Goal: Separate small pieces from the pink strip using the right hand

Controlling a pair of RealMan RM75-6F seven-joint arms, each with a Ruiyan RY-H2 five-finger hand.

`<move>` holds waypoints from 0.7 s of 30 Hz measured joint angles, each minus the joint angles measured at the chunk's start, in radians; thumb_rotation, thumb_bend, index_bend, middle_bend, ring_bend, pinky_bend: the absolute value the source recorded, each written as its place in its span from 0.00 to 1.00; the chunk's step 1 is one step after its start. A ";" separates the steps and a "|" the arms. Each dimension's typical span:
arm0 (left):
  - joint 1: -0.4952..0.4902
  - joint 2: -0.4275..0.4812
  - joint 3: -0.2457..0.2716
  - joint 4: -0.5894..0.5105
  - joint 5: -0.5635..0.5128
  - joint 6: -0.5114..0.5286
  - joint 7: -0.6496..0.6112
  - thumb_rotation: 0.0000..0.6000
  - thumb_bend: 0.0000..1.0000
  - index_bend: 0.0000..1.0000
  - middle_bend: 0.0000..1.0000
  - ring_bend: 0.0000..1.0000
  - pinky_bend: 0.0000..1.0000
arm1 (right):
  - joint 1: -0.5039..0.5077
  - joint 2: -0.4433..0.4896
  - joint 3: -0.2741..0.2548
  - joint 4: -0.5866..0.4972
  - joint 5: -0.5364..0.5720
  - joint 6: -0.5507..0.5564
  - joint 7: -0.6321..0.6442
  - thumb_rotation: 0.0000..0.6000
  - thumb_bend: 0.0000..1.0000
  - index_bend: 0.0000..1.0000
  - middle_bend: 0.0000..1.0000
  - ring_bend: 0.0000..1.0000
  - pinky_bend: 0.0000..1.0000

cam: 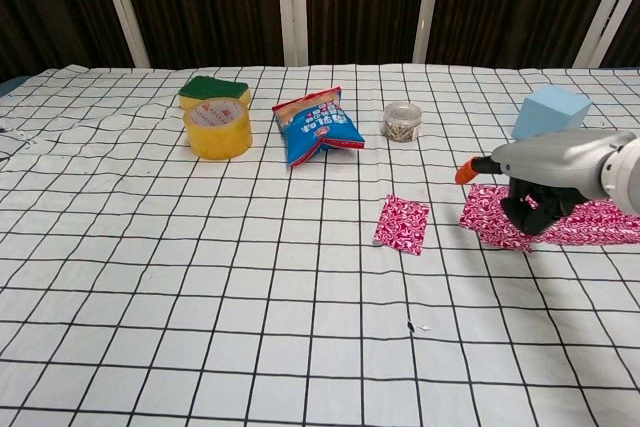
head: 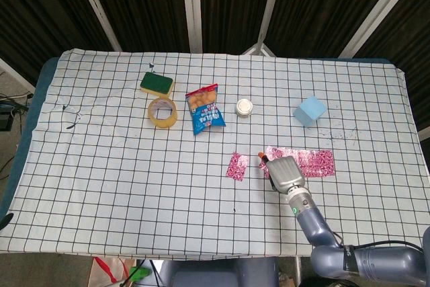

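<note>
So far, one small pink patterned foil piece (head: 237, 165) lies detached at nine o'clock of the long pink foil strip (head: 310, 161). The right hand (head: 283, 174) rests on the strip's near-left end, fingers curled onto it, so more pieces likely remain to be separated.

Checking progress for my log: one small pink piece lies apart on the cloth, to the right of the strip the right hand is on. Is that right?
Not quite. The small pink piece lies apart to the left of the pink strip, not the right, as the head view shows. The right hand is on the strip's left end.
</note>
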 measured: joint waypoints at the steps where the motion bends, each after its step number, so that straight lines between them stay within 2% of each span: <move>1: 0.000 -0.001 0.000 0.000 -0.001 0.000 0.003 1.00 0.26 0.16 0.00 0.00 0.06 | -0.001 0.002 -0.003 0.006 0.002 -0.006 0.005 1.00 0.76 0.15 0.80 0.79 0.49; 21: -0.005 -0.013 -0.005 -0.008 -0.019 -0.001 0.040 1.00 0.26 0.16 0.00 0.00 0.06 | -0.001 -0.009 -0.041 0.113 0.025 -0.086 0.060 1.00 0.76 0.15 0.80 0.79 0.49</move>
